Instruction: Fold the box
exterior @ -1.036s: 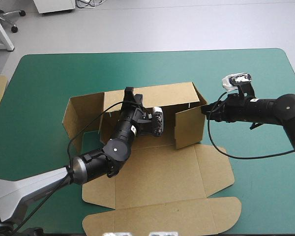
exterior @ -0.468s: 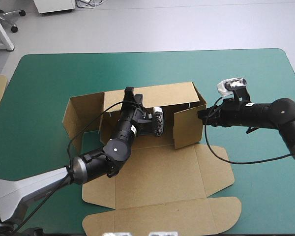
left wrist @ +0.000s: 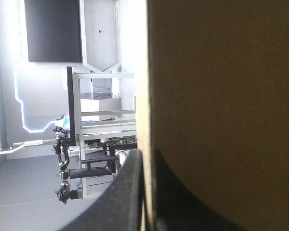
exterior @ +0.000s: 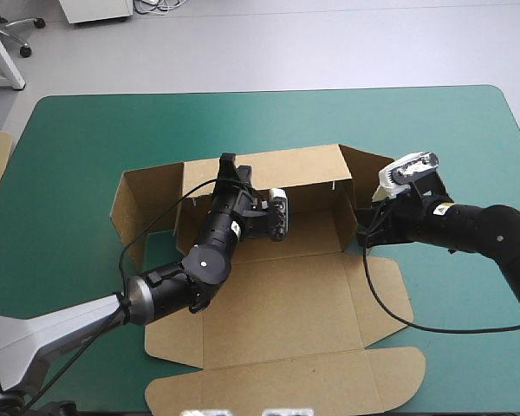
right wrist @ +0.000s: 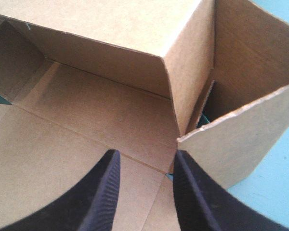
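Black left pincer (left wrist: 145, 161) is clamped on the top edge of the brown box (exterior: 282, 299), at its raised rear wall. The right pincer (right wrist: 145, 161) stands parted and empty beside the box's loose right-hand flap. The box sits mid-worktop (exterior: 78, 139), lid flat. Its board looks light, stiff and pre-creased, so it is best gripped by the flap edges.

Right tool (right wrist: 147, 155) fingers apart over box (right wrist: 86, 115) floor, raised corner flap just ahead.
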You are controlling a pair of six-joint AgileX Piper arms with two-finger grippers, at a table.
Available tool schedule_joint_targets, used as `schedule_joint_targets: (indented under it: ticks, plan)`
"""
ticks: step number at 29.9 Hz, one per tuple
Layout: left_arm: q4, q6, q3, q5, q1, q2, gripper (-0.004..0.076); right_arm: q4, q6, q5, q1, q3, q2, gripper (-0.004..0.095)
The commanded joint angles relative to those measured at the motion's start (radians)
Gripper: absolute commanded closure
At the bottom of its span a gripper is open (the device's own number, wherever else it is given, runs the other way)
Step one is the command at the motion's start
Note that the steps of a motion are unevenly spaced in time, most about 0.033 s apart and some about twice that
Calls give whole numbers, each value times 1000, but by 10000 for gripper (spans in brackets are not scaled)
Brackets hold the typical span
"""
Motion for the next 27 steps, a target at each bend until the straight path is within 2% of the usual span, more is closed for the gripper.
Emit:
schedule_joint_targets:
  ticks: [1,7,13,20,27]
  plan:
    - [35,-13,-27,18,-8,-27,738,-48,90,-44,1,-45,-38,565]
    - [35,-13,-27,18,-8,-27,738,-223,363,73,1,-206,-40,572]
    - [35,-9,-27,18,-8,-27,738,-370,465,189,1,-463,36,576]
    - [35,-9,-27,16,-8,-27,738,-372,465,381,-6,-768,278,576]
    - [35,-9,-27,16,-8,-27,738,-284,465,508,-121,-1031,543,576]
